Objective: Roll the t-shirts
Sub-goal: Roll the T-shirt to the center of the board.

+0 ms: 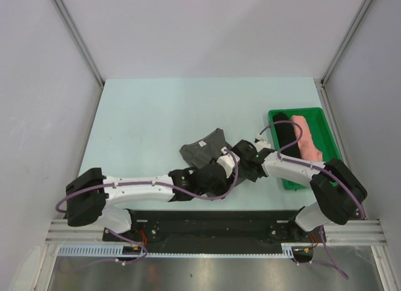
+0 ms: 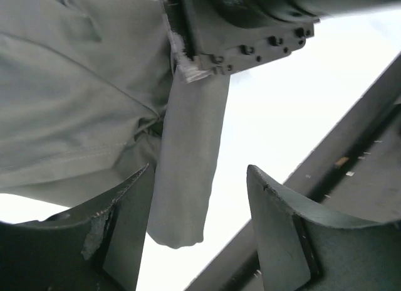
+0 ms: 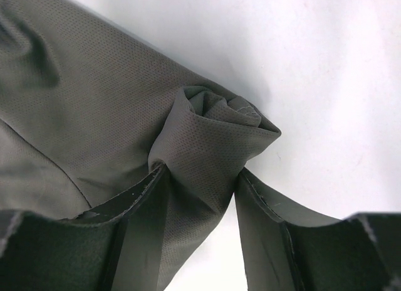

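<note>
A dark grey t-shirt point(image 1: 200, 150) lies crumpled near the table's front middle, its white neck label facing up. My right gripper point(image 1: 237, 152) is at the shirt's right end. In the right wrist view its jaws point(image 3: 200, 197) pinch a rolled tip of grey cloth point(image 3: 210, 140). My left gripper point(image 1: 216, 169) sits just in front of the shirt, and its fingers point(image 2: 200, 222) stand apart. A loose strip of the shirt point(image 2: 188, 172) hangs between them beside the left finger, not gripped. A black roll point(image 1: 287, 135) and a salmon-pink roll point(image 1: 308, 137) lie in the tray.
The green tray point(image 1: 299, 110) stands at the table's right edge, close behind the right arm. The right arm's black housing point(image 2: 250, 21) fills the top of the left wrist view. The black rail point(image 2: 351, 172) of the table's near edge runs just beside my left gripper.
</note>
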Controlling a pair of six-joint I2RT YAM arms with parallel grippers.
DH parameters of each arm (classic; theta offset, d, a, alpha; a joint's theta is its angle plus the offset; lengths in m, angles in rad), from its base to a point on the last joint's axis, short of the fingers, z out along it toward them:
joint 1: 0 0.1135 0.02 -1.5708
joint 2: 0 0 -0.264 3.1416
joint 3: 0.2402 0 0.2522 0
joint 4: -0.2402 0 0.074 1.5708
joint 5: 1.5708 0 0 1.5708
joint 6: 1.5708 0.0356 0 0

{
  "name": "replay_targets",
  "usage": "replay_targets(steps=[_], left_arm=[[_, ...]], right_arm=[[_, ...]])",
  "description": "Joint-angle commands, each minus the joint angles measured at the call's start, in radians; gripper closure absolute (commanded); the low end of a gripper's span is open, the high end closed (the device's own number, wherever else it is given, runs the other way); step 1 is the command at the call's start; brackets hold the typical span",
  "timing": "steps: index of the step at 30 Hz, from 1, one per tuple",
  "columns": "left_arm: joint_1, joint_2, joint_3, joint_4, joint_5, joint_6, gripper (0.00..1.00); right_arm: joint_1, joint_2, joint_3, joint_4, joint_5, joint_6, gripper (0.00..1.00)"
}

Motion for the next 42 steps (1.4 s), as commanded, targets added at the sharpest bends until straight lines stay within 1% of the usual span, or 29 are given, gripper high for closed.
replay_targets(steps=[1,6,12,14,17,18,19,20,21,22,23,24,25,26,27,29,30,31,32,34,35,37,38,40,41,42], left_arm=[[-0.094,0.066,0.028,0.056,-0.231,0.122,0.34],[-0.16,0.166,0.045,0.121,-0.288,0.2,0.34],[-0.175,0.269,0.059,0.133,-0.347,0.234,0.34],[-0.178,0.293,0.058,0.165,-0.352,0.245,0.34],[-0.178,0.325,0.052,0.173,-0.34,0.239,0.35],[-0.177,0.333,0.047,0.177,-0.329,0.23,0.39],[-0.174,0.336,0.038,0.185,-0.314,0.219,0.41],[-0.168,0.339,0.032,0.194,-0.294,0.204,0.51],[-0.14,0.339,0.026,0.2,-0.239,0.167,0.56],[-0.123,0.336,0.006,0.206,-0.204,0.149,0.61],[-0.094,0.327,-0.01,0.234,-0.18,0.135,0.69],[-0.082,0.31,-0.034,0.248,-0.132,0.116,0.72],[-0.07,0.301,-0.039,0.256,-0.105,0.112,0.74],[-0.045,0.292,-0.045,0.269,-0.078,0.107,0.82],[-0.033,0.28,-0.05,0.274,-0.006,0.092,0.86],[0.007,0.269,-0.054,0.297,0.08,0.044,0.95],[0.021,0.258,-0.062,0.308,0.173,0.021,0.97],[0.035,0.258,-0.067,0.321,0.226,-0.005,0.98],[0.053,0.258,-0.07,0.349,0.267,-0.055,0.99],[0.061,0.258,-0.074,0.381,0.367,-0.105,1.0],[0.062,0.257,-0.077,0.395,0.393,-0.161,1.0],[0.062,0.244,-0.103,0.456,0.464,-0.226,1.0],[0.065,0.24,-0.114,0.478,0.479,-0.291,1.0],[0.075,0.232,-0.162,0.556,0.517,-0.364,1.0],[0.081,0.235,-0.18,0.579,0.53,-0.438,1.0],[0.087,0.238,-0.21,0.599,0.541,-0.471,1.0]], right_arm=[[-0.014,0.033,0.037,-0.036,-0.013,-0.005,0.51],[-0.02,0.053,0.037,-0.028,-0.031,0.0,0.51],[-0.023,0.067,0.039,-0.019,-0.048,-0.002,0.51],[-0.027,0.068,0.039,-0.019,-0.056,-0.002,0.52],[-0.034,0.061,0.039,-0.013,-0.065,-0.01,0.51],[-0.036,0.05,0.039,-0.011,-0.07,-0.013,0.5],[-0.037,0.041,0.039,-0.008,-0.071,-0.019,0.48],[-0.039,0.033,0.039,-0.003,-0.074,-0.023,0.46],[-0.039,0.022,0.039,0.0,-0.076,-0.029,0.44],[-0.039,0.001,0.039,0.001,-0.076,-0.034,0.4],[-0.039,-0.011,0.039,0.0,-0.071,-0.039,0.38],[-0.04,-0.025,0.04,-0.002,-0.07,-0.04,0.36],[-0.043,-0.053,0.039,-0.003,-0.064,-0.042,0.31],[-0.045,-0.07,0.039,-0.014,-0.057,-0.042,0.21],[-0.053,-0.085,0.039,-0.019,-0.053,-0.046,0.01],[-0.065,-0.151,0.039,-0.037,-0.031,-0.057,0.0],[-0.071,-0.18,0.039,-0.048,-0.013,-0.059,0.0],[-0.074,-0.206,0.04,-0.066,0.016,-0.062,0.0],[-0.077,-0.266,0.037,-0.077,0.03,-0.068,0.0],[-0.08,-0.315,0.034,-0.109,0.071,-0.068,0.0],[-0.08,-0.373,0.019,-0.115,0.079,-0.071,0.0],[-0.08,-0.433,-0.007,-0.117,0.09,-0.066,0.0],[-0.08,-0.488,-0.044,-0.111,0.087,-0.072,0.0],[-0.08,-0.534,-0.076,-0.102,0.072,-0.076,0.02],[-0.076,-0.56,-0.087,-0.106,0.068,-0.076,0.03],[-0.07,-0.57,-0.108,-0.112,0.067,-0.065,0.04]])
